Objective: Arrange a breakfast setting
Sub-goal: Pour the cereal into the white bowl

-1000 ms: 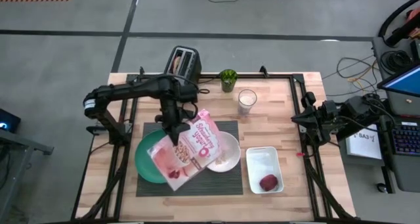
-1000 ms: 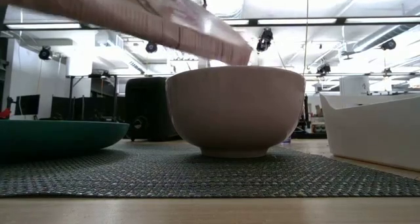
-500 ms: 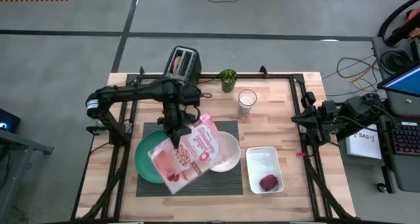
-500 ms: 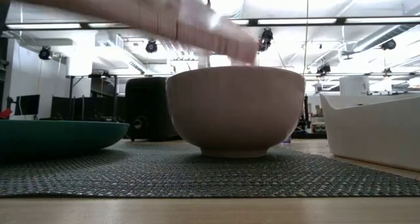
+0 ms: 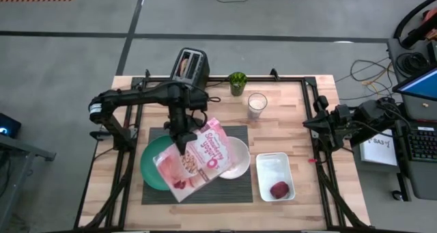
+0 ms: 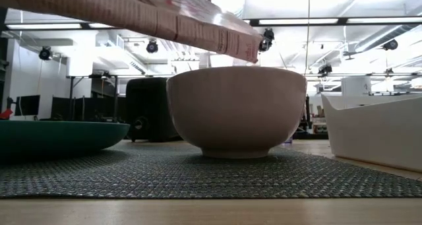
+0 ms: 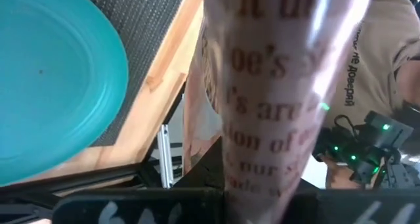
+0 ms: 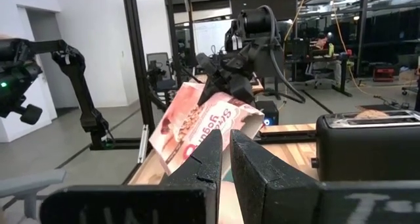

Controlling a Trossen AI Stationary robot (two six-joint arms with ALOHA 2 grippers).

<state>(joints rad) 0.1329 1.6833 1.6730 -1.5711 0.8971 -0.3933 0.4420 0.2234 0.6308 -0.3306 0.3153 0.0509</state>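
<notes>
The left hand (image 5: 181, 141) held the pink cereal box (image 5: 193, 159) clamped and tilted over the white bowl (image 5: 234, 158) on the placemat (image 5: 153, 192), while the right hand (image 8: 224, 159) waited closed at the table edge; a steeper tilt could have spilled cereal past the rim.

Table (image 5: 307, 144): pale wood planks, matt. Placemat (image 6: 198, 175): dark woven, ribbed, rough. Bowl (image 6: 236, 109): smooth white, slight sheen. Plate (image 7: 46, 86): teal, smooth. Cereal box (image 5: 198, 158): pink printed card, glossy. Toaster (image 8: 367, 148): black, matt.

Plate (image 5: 153, 166) left of bowl (image 5: 235, 158), both on placemat (image 5: 239, 190).
</notes>
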